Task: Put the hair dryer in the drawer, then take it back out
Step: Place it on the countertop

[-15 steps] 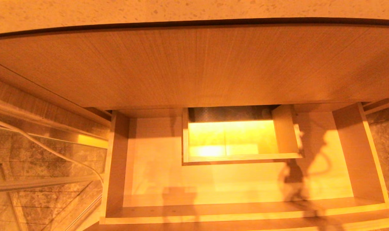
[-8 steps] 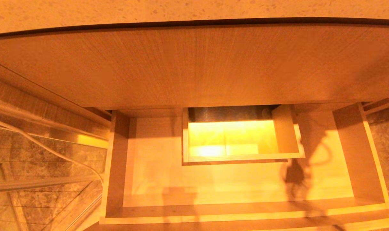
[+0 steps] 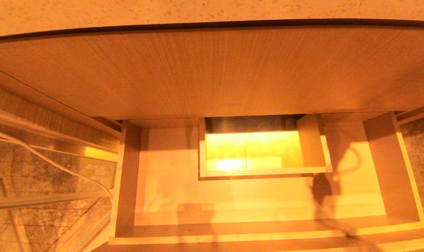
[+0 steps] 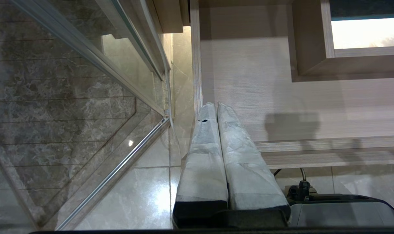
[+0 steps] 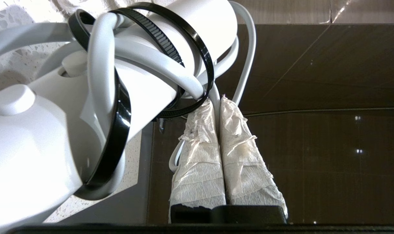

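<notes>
The drawer [image 3: 268,231] stands pulled out in the head view, wide and shallow, with a boxed cut-out [image 3: 261,171] in its middle. Nothing lies on its floor; only a shadow falls at the right. In the right wrist view the white hair dryer [image 5: 53,136] hangs close to the camera, its cord [image 5: 245,58] bundled with black ties [image 5: 118,136]. My right gripper [image 5: 219,99] is shut on a loop of that cord. My left gripper [image 4: 216,105] is shut and empty near the drawer's [image 4: 314,149] left front corner. Neither gripper shows in the head view.
A tall wood-grain panel [image 3: 212,70] rises behind the drawer under a speckled countertop [image 3: 212,10]. A glass shower door [image 4: 86,65] and marble tiles [image 4: 96,195] lie to the left. The robot's own base [image 4: 340,211] sits below the drawer front.
The shadow of the dryer and its cord on the drawer floor at the right has slid slightly toward the cut-out. The drawer itself has not moved.
</notes>
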